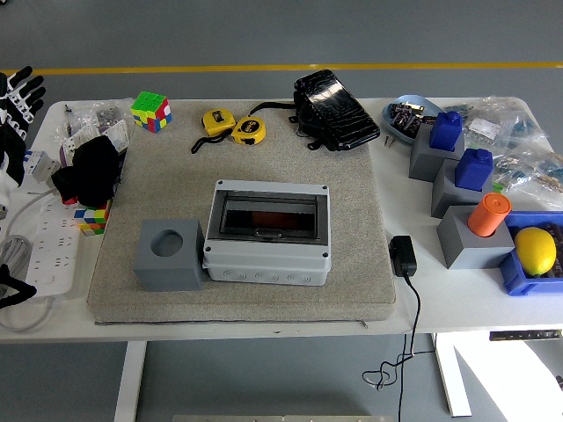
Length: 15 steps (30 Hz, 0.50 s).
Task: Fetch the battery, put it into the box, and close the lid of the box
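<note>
A grey box sits in the middle of the grey mat, its dark see-through lid lying flat and shut. Through the lid an orange shape shows dimly; I cannot tell what it is. Against the box's left side stands a grey block with an empty round hole. My left hand is at the picture's far left edge, well away from the box, fingers spread and holding nothing. My right hand does not show.
On the back part of the mat lie a colour cube, two yellow tape measures and a black pouch. At the right, grey blocks carry blue pieces and an orange cylinder; a lemon lies in a blue tray. A power strip is at the left.
</note>
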### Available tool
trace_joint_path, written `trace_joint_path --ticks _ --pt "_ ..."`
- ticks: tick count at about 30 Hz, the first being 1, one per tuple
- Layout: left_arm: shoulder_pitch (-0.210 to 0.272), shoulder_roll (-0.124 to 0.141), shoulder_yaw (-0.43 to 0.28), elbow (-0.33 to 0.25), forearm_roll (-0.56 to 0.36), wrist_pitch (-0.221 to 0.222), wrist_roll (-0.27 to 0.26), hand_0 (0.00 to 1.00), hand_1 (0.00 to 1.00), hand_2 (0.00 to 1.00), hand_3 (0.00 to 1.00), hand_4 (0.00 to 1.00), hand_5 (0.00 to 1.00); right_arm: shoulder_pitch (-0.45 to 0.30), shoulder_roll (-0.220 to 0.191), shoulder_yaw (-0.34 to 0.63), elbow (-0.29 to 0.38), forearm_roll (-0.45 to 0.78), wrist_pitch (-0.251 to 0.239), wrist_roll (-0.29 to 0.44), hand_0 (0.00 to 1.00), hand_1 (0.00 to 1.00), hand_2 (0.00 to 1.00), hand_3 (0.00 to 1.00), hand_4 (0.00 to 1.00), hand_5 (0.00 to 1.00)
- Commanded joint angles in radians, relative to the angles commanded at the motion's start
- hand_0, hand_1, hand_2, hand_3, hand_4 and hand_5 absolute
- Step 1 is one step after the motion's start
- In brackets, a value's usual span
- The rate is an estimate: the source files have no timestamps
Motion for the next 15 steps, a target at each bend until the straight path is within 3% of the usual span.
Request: trace_joint_path --ticks 15 --pt "0.008 0.0 0.006 -0.001 -0.002 0.003 -0.002 0.931 0.902 0.873 0.858 0.998 0.998 -0.004 -0.002 -0.008 0.0 0.002 0.001 -0.001 0.836 0.783 0.765 0.819 0.998 0.998"
